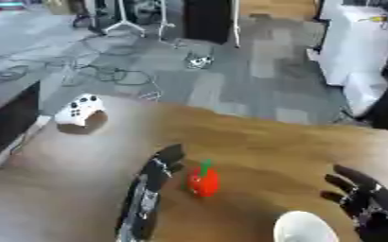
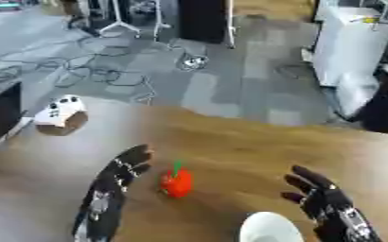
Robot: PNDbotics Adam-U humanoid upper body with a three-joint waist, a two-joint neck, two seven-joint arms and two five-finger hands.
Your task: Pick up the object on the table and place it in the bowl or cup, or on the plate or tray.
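Insp: Status pls. Obj location?

Tech: Red pepper-like toy w/ green stem [image 1: 203,181] stands on wooden table [image 1: 255,142], just beside left hand [image 1: 152,182]. Fingers straight, nothing grasped; contact w/ toy can't be confirmed.

Insp: Right hand?

Tech: Right hand [image 2: 321,196] released, fingers spread, near white bowl [image 2: 268,229] at front edge.

Insp: Progress?

Tech: Judged early: pick not made, placement outstanding. White game controller [image 1: 80,111] far left, not involved.
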